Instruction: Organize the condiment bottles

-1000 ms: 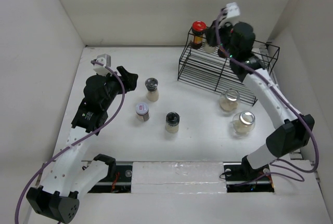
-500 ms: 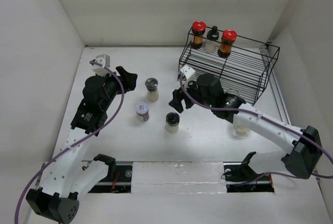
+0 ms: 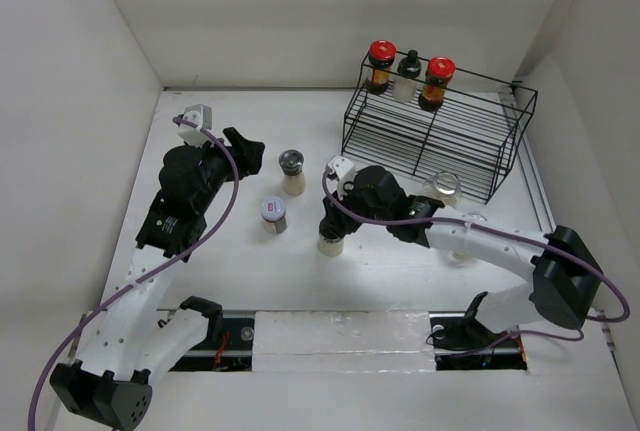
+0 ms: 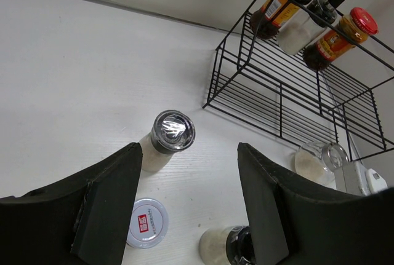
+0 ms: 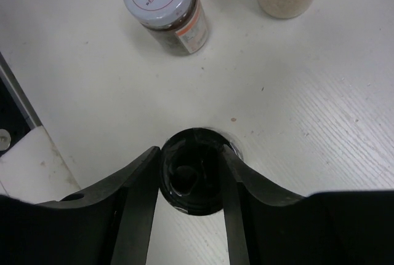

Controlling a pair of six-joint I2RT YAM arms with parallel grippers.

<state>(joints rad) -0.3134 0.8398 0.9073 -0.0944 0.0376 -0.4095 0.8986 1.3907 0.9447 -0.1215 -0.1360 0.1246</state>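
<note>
My right gripper (image 3: 331, 221) reaches down over a black-capped pale bottle (image 3: 330, 238) at the table's middle. In the right wrist view its fingers (image 5: 144, 185) are closing in on both sides of the black cap (image 5: 192, 182). My left gripper (image 3: 246, 147) is open and empty, above and left of another black-capped pale bottle (image 3: 291, 172). A white-lidded jar (image 3: 273, 214) stands between them. Two red-lidded dark jars (image 3: 381, 63) (image 3: 437, 81) and a black-capped bottle (image 3: 406, 74) stand on the rack's top shelf. A squat clear jar (image 3: 441, 191) stands behind my right arm; a second one is mostly hidden under it.
The black wire rack (image 3: 470, 146) stands at the back right, also in the left wrist view (image 4: 277, 99). White walls close in the table at the left, back and right. The arm bases and a white strip run along the near edge.
My right arm has swung from the rack's top shelf down to the table's middle and is closing round the black-capped bottle. A red-lidded jar now stands on the rack. My left arm has not moved.
</note>
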